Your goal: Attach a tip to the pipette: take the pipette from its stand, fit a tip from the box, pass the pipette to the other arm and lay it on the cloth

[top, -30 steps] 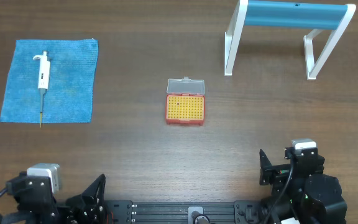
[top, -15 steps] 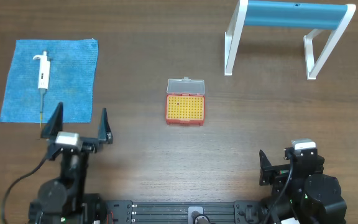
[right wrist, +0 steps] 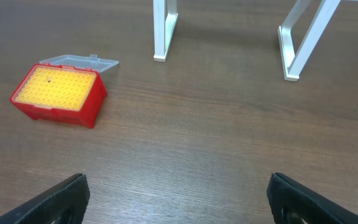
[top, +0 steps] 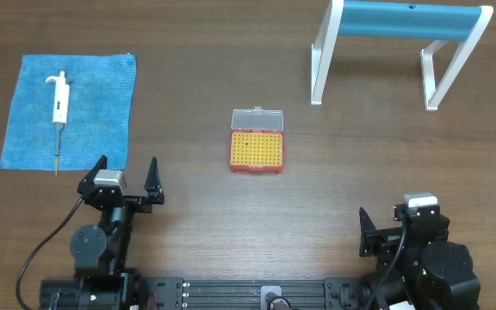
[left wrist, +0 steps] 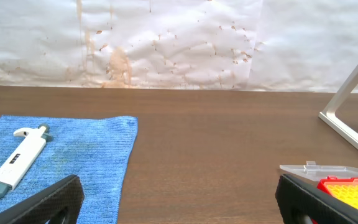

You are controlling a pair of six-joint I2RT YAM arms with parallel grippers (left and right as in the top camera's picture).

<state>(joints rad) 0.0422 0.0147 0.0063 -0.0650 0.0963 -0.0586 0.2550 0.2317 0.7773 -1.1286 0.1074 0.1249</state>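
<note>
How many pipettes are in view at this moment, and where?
1. The pipette lies on the blue cloth on the left arm's side, with a tip fitted. The stand looks bare, though its bar could hide something underneath.

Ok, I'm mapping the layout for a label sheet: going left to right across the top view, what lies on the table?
blue cloth, with the pipette lying on it → tip box → pipette stand

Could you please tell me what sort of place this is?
Probably a laboratory-style robot test bench: a white hand pipette lies on a blue cloth, and a red box of yellow pipette tips stands on the brown wooden table.
</note>
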